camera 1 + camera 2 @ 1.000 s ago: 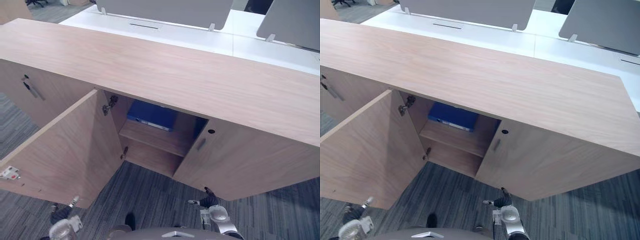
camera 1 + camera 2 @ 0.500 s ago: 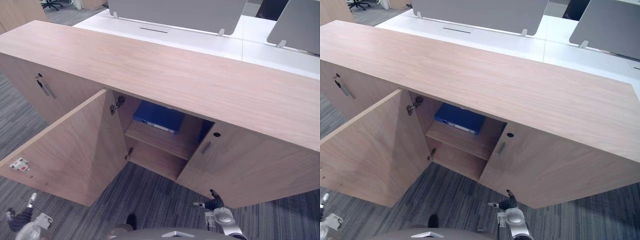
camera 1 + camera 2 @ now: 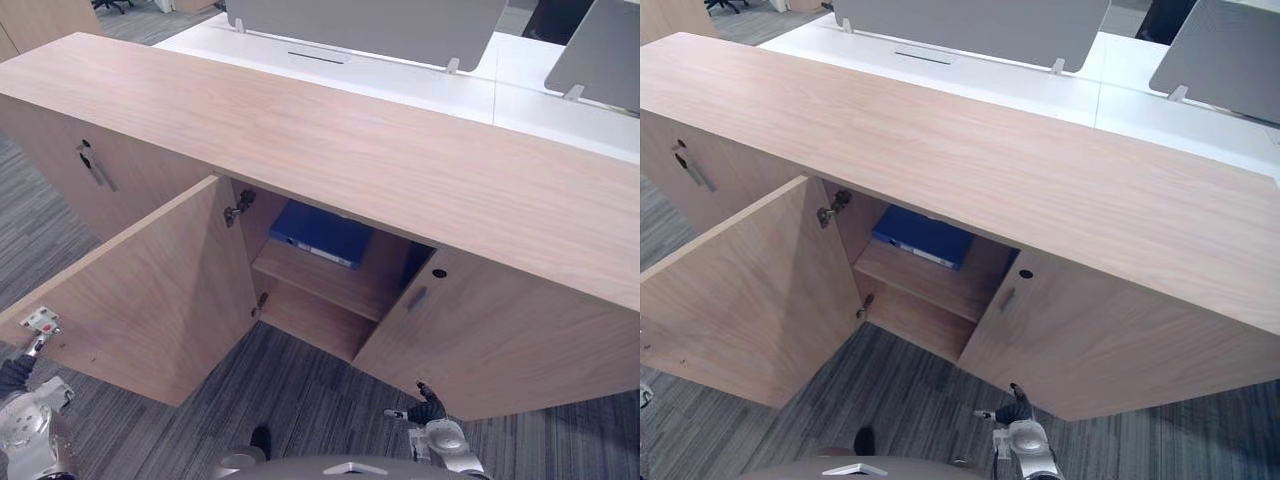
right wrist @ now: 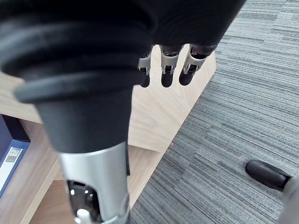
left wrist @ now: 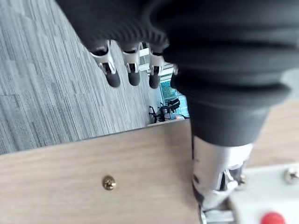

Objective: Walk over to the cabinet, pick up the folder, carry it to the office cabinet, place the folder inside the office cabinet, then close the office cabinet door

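Observation:
The blue folder (image 3: 322, 235) lies flat on the upper shelf inside the wooden office cabinet (image 3: 400, 165); its end also shows in the right wrist view as the folder (image 4: 10, 151). The compartment's door (image 3: 150, 300) stands swung wide open to the left. My left hand (image 3: 22, 415) is low at the door's free edge, by the white latch (image 3: 42, 322); in its wrist view the left hand (image 5: 212, 172) is open, its thumb against the door near that latch (image 5: 273, 200). My right hand (image 3: 432, 412) hangs open and holding nothing, low in front of the closed right door (image 3: 500, 340).
A second closed door with a metal handle (image 3: 95, 168) is further left on the cabinet. Behind the cabinet stand white desks (image 3: 440, 85) with grey divider screens (image 3: 360, 18). Grey striped carpet (image 3: 300, 400) lies in front of the cabinet.
The camera has shifted a little. My left hand has moved outward and up, from below the open door to its free edge by the latch. The folder and right hand have stayed put.

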You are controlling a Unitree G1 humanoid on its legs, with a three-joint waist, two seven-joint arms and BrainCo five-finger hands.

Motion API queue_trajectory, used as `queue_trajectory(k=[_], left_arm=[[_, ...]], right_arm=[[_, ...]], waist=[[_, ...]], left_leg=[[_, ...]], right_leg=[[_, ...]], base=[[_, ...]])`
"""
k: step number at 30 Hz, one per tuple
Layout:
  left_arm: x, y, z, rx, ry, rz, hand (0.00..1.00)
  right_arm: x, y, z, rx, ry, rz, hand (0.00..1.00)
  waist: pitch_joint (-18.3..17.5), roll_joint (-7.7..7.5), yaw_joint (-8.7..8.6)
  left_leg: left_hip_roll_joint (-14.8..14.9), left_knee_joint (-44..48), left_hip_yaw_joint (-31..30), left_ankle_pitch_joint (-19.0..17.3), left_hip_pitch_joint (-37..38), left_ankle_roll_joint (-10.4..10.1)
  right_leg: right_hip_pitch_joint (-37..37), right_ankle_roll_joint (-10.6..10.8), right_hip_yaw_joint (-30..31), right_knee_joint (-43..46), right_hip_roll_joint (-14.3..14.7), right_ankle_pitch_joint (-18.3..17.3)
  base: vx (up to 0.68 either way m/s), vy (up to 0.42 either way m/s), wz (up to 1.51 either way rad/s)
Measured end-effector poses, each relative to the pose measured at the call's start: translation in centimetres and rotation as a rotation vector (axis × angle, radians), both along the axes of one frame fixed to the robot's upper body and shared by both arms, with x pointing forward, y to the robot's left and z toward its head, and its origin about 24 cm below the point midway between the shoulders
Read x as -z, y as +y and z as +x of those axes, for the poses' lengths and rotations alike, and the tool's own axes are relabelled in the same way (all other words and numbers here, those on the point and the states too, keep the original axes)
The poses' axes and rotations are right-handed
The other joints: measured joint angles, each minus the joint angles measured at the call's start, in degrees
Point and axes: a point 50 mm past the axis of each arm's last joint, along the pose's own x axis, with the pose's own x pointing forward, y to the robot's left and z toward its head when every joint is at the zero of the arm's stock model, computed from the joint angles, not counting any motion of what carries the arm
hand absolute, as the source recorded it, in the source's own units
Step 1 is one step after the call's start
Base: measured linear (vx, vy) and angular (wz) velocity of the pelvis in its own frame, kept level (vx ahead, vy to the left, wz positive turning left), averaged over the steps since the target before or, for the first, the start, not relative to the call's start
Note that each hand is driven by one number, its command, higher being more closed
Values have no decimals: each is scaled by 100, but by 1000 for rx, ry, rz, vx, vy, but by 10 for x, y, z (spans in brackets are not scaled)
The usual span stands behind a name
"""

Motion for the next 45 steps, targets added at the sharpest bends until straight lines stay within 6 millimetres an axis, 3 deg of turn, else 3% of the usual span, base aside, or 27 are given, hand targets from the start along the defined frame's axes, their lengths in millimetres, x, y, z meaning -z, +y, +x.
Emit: queue_trajectory(k=[11,14,16,18,26,32,35,41,45], left_arm=[[6,-15,5,116,59,17,0],[22,-29,-2,187,137,-18,0],[42,-54,-2,311,215,-74,0],[54,-67,-8,314,234,-121,0],[81,-103,-40,433,377,-220,0],[110,-148,-64,605,542,-338,0],[122,-171,-71,735,626,-372,0],[126,-217,-57,946,633,-393,0],[119,-237,-24,1025,547,-370,0]], right_arm=[[2,3,-4,-23,18,4,0],[3,3,-4,-24,23,5,0],[4,4,-5,-25,31,7,0],[5,4,-5,-26,38,9,0],[9,17,-8,-70,58,40,0],[9,22,-9,-97,68,44,0],[11,28,-11,-94,73,60,0],[8,30,-7,-107,51,59,0],[7,34,-4,-132,43,57,0]], waist=[[0,-12,153],[0,-12,178],[-2,-12,201],[-4,-10,204],[-3,65,181],[-18,276,47],[-29,310,-110],[-140,406,-408],[-188,403,-556]], left_leg=[[-4,1,30,-8,-40,4],[-6,2,66,-4,-41,7],[-4,2,133,4,-61,10],[-3,2,191,21,-79,28],[17,3,473,28,40,16],[33,3,806,32,47,18],[33,3,962,10,123,46],[86,4,1556,-33,130,52],[163,4,2043,-103,198,21]], right_leg=[[-24,-14,58,5,8,8],[-59,-18,164,23,8,12],[-130,-27,247,53,8,20],[-188,-39,334,60,10,40],[-250,-25,707,42,32,137],[-429,64,1327,18,87,229],[-450,67,1635,28,132,232],[-758,3,2321,-9,251,276],[-869,-132,2748,-168,352,366]], base=[[0,0,2],[-18,2,-5],[-42,9,-13],[-43,14,-14],[-53,13,-18],[-84,37,-27],[-65,35,-28],[-55,15,-58],[-39,-5,-66]])
